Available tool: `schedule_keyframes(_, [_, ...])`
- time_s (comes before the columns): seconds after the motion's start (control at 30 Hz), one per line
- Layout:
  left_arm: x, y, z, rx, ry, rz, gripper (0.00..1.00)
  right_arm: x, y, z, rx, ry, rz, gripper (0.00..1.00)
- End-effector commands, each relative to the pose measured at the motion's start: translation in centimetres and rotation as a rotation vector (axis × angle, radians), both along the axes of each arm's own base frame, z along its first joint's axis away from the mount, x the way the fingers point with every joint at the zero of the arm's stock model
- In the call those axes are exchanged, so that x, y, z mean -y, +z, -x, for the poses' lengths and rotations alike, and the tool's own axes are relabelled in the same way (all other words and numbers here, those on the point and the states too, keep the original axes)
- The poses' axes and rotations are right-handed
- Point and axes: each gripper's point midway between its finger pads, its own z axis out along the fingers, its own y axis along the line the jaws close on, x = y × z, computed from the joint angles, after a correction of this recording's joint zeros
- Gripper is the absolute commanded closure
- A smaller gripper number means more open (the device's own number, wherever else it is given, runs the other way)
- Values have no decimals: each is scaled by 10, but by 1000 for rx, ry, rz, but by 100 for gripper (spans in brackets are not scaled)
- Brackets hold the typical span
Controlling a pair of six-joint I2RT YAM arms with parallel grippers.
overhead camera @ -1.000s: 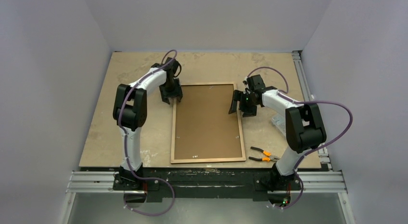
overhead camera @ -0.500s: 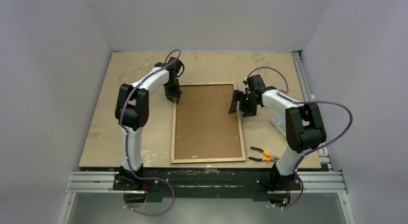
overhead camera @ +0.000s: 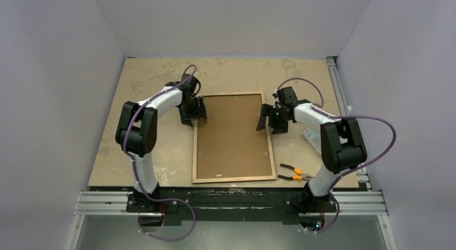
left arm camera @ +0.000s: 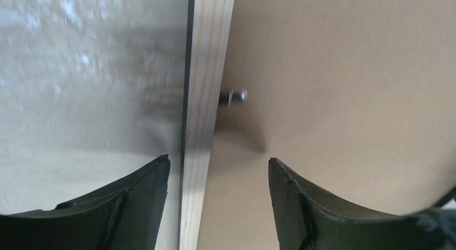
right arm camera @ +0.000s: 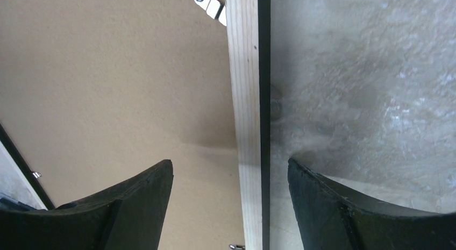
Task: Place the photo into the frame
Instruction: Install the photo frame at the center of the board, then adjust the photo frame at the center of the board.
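Orange-handled pliers (overhead camera: 294, 173) lie on the beige counter (overhead camera: 150, 153), just beside the near right corner of the large rectangular frame (overhead camera: 232, 179). The frame lies flat at mid-counter with its light wood back up and a brown flat backing board (overhead camera: 234, 134) inside its rails. Farther back, the left tool (overhead camera: 196, 121) straddles the left rail, jaws apart and gripping nothing. The right tool (overhead camera: 270, 128) straddles the right rail, likewise spread wide and empty.

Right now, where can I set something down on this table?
Bare: the far strip of table between the frame and the back wall, and the wide patch left of the left arm. Crowded: right of the frame, with the right arm and the pliers.
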Motion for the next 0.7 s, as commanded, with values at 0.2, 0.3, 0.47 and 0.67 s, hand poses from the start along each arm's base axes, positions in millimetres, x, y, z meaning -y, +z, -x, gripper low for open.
schedule_keyframes(0.2, [16, 19, 63, 13, -1, 219, 32, -4, 3, 39, -22, 16, -53, 23])
schedule_keyframes(0.3, [20, 16, 67, 15, -10, 250, 33, -12, 3, 54, -30, 38, -61, 24])
schedule_keyframes(0.47, [39, 31, 32, 40, -45, 300, 34, -31, 8, 78, -36, 86, -60, 24])
schedule_keyframes(0.67, [81, 58, -21, 77, -103, 391, 35, -54, 15, 112, -43, 138, -71, 24])
